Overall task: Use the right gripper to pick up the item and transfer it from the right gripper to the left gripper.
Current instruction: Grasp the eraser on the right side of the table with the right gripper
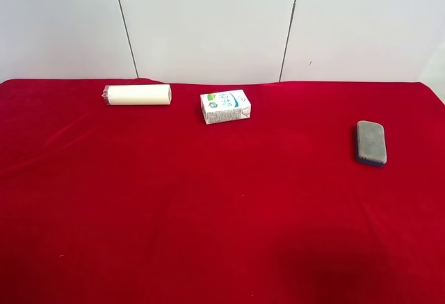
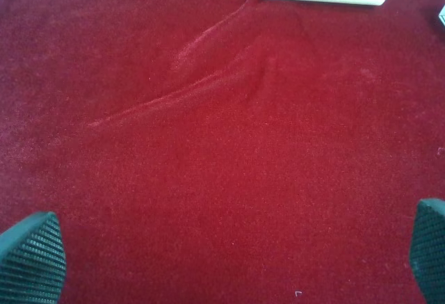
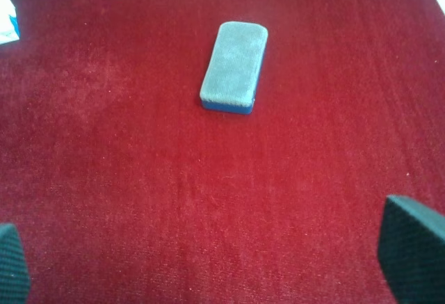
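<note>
Grey item lies flat, bare red cloth all round; right jaws wide, left jaws wide.

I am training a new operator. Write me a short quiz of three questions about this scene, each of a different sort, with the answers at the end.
1. Fill the gap: in the exterior high view, on the red cloth, the white carton lies between the cream roll and the ____.
2. True or false: the right gripper is open, and the grey pad lies on the cloth apart from it.
3. Which thing does the left wrist view show?
A. the cream roll
B. the grey pad
C. a cup

Key: 1. grey pad; 2. true; 3. A.
</note>
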`<state>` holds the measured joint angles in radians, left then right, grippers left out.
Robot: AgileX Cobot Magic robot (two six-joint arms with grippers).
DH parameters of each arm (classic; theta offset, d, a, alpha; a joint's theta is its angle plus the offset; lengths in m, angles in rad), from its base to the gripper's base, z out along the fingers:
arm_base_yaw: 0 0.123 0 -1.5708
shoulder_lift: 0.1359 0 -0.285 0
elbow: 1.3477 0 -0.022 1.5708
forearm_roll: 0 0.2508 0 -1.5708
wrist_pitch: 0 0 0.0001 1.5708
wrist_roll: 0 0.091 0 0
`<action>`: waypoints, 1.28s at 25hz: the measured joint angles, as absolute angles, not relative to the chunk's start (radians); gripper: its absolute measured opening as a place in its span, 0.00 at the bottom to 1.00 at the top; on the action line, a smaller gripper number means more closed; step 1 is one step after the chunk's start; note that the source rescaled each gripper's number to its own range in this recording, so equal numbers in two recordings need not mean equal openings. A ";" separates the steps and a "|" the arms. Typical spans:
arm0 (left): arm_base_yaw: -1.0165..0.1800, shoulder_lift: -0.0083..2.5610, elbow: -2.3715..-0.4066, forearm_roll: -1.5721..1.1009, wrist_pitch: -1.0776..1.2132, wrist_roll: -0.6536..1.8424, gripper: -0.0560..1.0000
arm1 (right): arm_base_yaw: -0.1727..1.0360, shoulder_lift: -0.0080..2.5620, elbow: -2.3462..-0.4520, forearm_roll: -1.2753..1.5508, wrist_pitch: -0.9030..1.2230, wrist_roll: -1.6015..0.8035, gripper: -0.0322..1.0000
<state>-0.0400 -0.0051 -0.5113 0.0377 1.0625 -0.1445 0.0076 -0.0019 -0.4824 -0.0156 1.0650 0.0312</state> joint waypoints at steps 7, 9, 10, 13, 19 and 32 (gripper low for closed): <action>-0.040 -0.005 -0.511 0.038 1.063 -0.145 1.00 | 0.008 -0.002 -0.482 -0.016 1.065 0.031 1.00; -0.040 -0.005 -0.511 0.038 1.063 -0.145 1.00 | 0.008 -0.002 -0.482 -0.016 1.065 0.031 1.00; -0.040 -0.005 -0.511 0.038 1.063 -0.145 1.00 | 0.008 -0.002 -0.482 -0.016 1.065 0.031 1.00; -0.040 -0.005 -0.511 0.038 1.063 -0.145 1.00 | 0.008 -0.002 -0.482 -0.016 1.065 0.031 1.00; -0.040 -0.005 -0.511 0.038 1.063 -0.145 1.00 | 0.008 -0.002 -0.482 -0.016 1.065 0.031 1.00; -0.040 -0.005 -0.511 0.038 1.063 -0.145 1.00 | 0.008 -0.002 -0.482 -0.028 1.065 0.031 1.00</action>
<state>-0.0400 -0.0051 -0.5113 0.0377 1.0625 -0.1445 0.0076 -0.0019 -0.4824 -0.0277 1.0650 0.0312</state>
